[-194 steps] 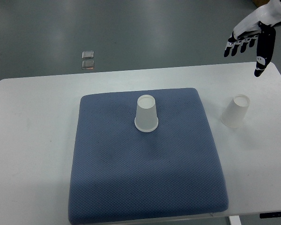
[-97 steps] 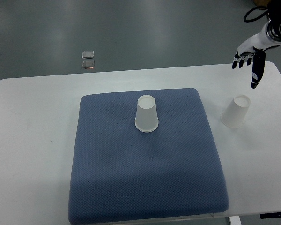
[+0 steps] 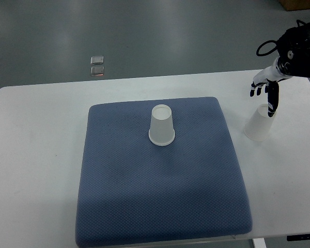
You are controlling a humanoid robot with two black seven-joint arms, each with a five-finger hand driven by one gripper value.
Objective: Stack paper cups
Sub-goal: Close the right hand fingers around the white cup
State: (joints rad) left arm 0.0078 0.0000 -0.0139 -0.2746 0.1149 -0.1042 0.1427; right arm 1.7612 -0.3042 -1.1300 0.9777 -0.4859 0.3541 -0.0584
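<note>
Top view gives us the cup to be fetched first: a paper cup (image 3: 259, 126) stands upside down on the bare white worktop (image 3: 36, 150), just off the right edge of the blue mat (image 3: 160, 196), its wide rim down and its closed base up, so its long axis runs upright, tilted slightly in the picture. The second paper cup (image 3: 161, 125) stands the same way near the middle of the mat's far half, well apart to the left. Our right hand (image 3: 266, 94) hangs directly over the outer cup, fingers spread and pointing down, grasping nothing; one dark fingertip overlaps the cup's base in the picture, though we cannot tell whether it touches. We judge that the cup lies straight below the hand, so the coming move is a short descent. Our left arm is out of view.
</note>
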